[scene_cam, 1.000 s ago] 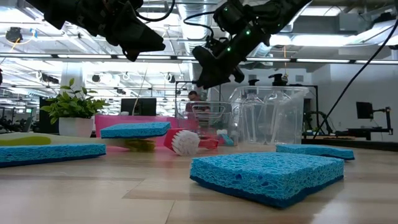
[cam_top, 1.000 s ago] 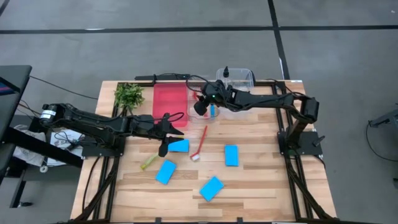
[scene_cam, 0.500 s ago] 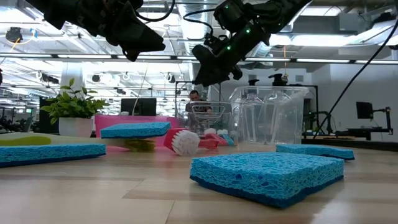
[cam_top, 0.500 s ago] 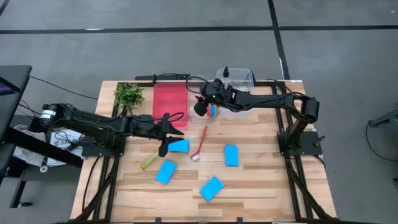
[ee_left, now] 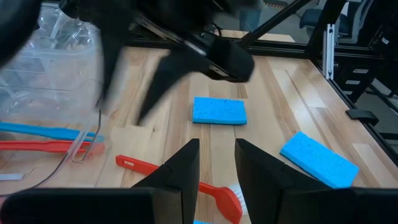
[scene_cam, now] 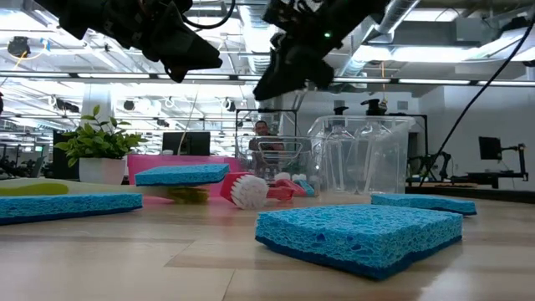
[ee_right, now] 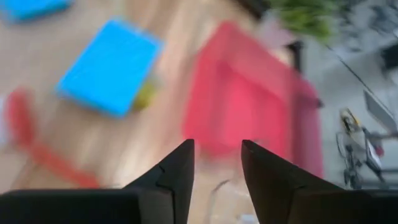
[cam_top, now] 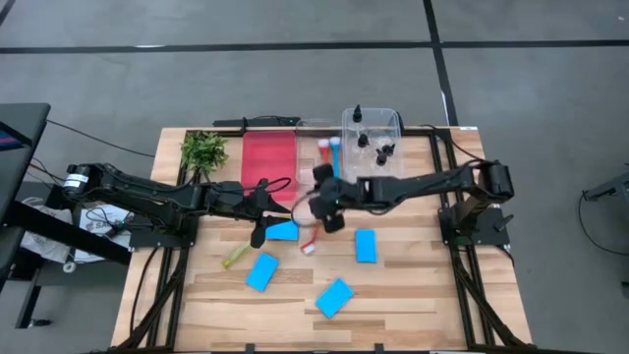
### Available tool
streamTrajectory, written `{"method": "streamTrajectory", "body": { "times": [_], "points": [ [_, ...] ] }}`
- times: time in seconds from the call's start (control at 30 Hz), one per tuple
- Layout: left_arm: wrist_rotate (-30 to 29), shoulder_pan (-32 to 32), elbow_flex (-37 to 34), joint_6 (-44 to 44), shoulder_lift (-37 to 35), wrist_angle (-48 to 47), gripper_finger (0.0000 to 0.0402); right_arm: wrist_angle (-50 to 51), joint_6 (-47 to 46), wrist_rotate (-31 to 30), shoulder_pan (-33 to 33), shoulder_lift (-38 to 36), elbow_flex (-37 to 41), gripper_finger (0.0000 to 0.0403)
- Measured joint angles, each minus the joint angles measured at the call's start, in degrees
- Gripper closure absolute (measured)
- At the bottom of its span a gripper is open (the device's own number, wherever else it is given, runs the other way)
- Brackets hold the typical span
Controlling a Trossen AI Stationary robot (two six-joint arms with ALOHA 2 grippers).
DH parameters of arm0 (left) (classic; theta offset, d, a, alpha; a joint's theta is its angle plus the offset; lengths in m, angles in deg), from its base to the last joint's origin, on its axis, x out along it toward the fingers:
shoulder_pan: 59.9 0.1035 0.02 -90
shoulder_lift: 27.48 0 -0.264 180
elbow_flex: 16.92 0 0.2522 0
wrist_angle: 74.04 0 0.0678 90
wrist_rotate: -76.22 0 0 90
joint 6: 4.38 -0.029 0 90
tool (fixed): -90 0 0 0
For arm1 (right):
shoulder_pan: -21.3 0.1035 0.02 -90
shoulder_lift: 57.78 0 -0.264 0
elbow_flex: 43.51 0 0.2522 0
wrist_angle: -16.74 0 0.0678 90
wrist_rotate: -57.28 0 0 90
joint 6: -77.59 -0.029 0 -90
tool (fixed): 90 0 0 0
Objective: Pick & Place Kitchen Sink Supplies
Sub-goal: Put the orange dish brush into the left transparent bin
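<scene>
no readable text, labels or signs anywhere

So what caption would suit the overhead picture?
Two robot arms over a wooden table scattered with blue sponges and a red brush.

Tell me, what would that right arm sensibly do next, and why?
Probably lower the right gripper onto the red brush. Its fingers stand apart with nothing between them, it hangs above that brush on the table, and a red and a blue brush already lie in the clear tray.
</scene>
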Motion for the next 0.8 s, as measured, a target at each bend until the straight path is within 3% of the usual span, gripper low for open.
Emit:
{"method": "streamTrajectory", "body": {
  "times": [0.23,0.8],
  "points": [
    [0.0,0.0,0.0,0.0,0.0,0.0,0.0298,10.3,3.2,0.0,4.8,1.0,0.0,0.0287],
    [0.2,0.0,0.1,0.0,0.0,-1.7,0.0298,10.6,1.1,0.0,6.9,1.0,0.0,0.0288]
  ]
}}
